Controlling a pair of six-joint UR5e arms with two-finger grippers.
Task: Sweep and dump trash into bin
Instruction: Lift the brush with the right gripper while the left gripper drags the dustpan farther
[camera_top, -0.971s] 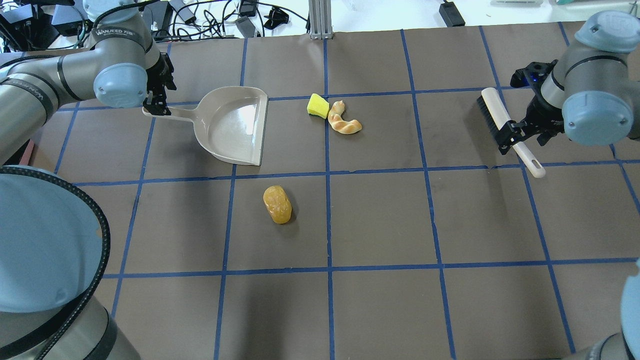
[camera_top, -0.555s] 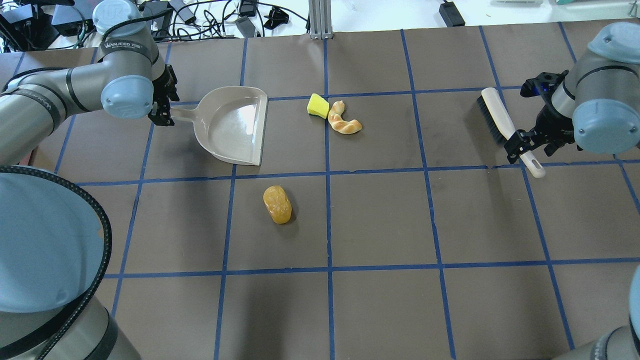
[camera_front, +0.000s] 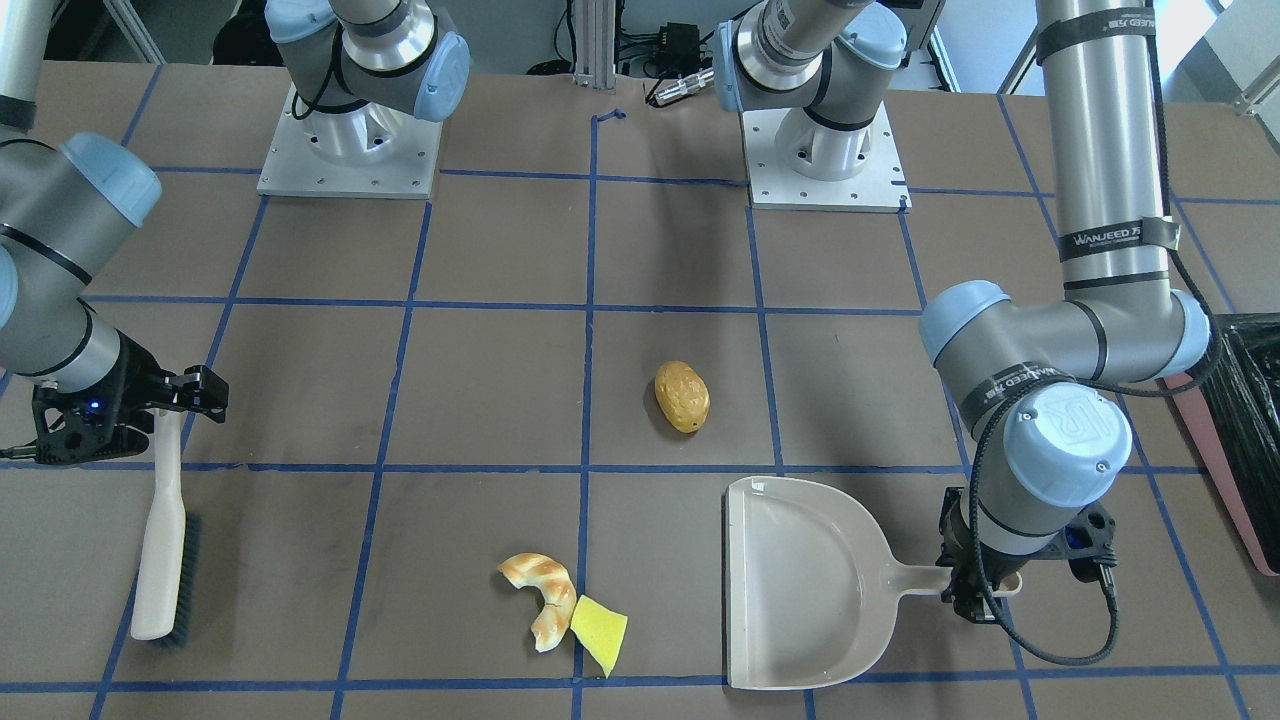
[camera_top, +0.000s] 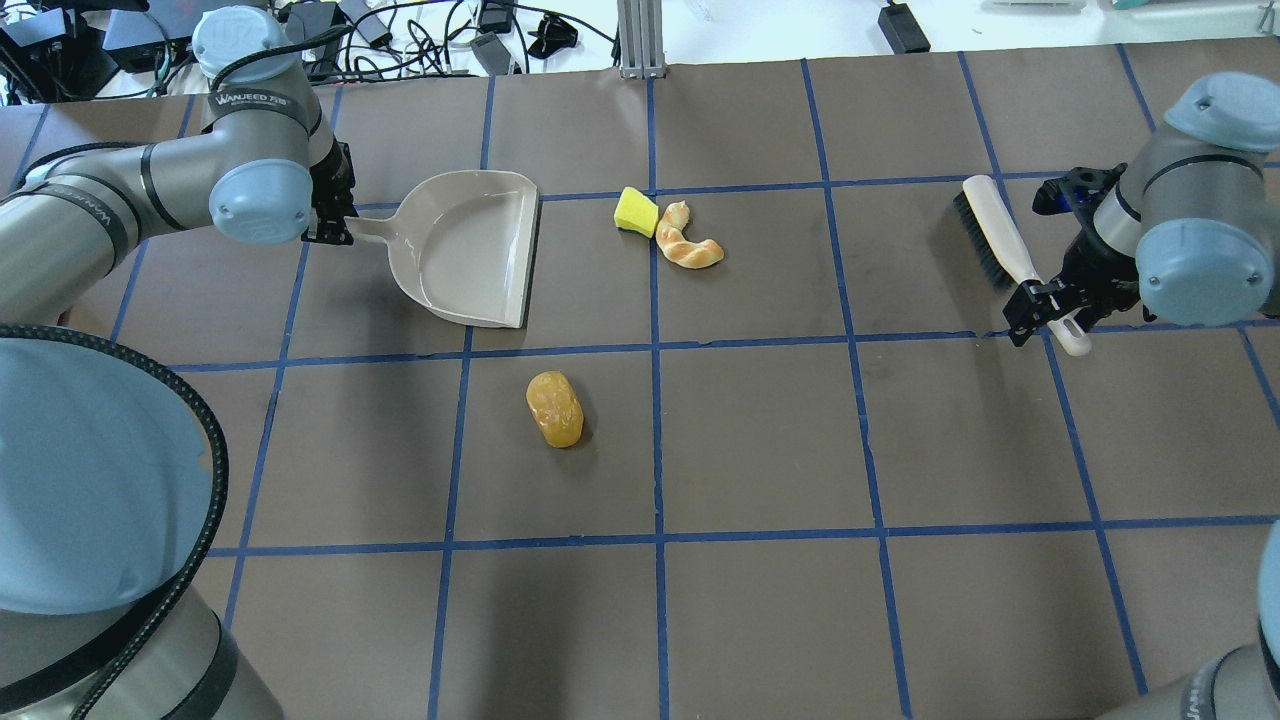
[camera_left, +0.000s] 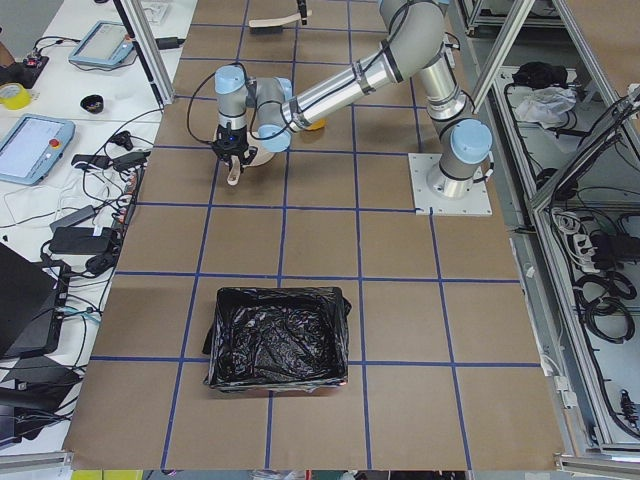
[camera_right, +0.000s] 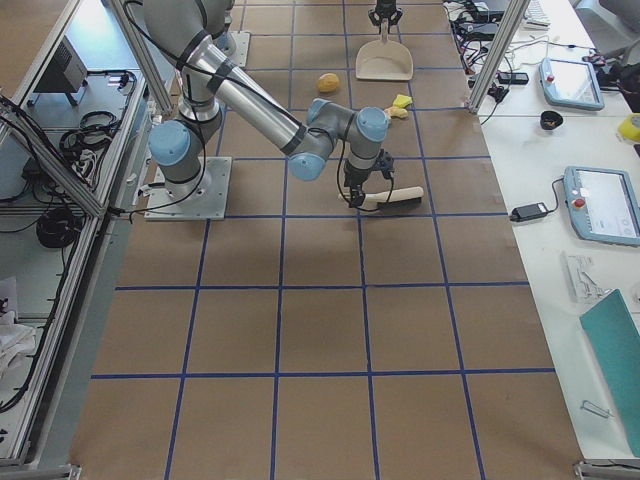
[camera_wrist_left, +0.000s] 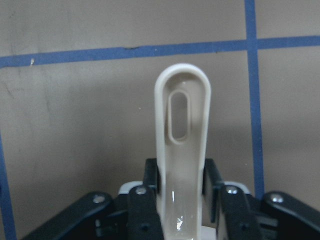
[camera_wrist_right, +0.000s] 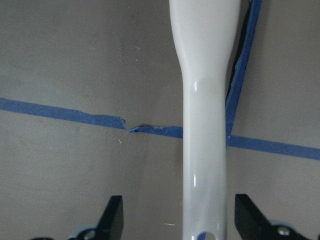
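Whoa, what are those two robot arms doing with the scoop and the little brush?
They are getting ready to sweep up. The left hand is shut on the handle of the beige dustpan, which lies flat on the table. The right hand is open, with a finger on each side of the brush handle, not gripping yet. The potato-like lump, bread piece and yellow sponge wedge lie outside the dustpan. The black-lined bin sits off to the robot's left.

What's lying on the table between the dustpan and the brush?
In the overhead view, the sponge and the bread, touching each other, lie between the dustpan and the brush. The potato lies off that line, nearer the robot.
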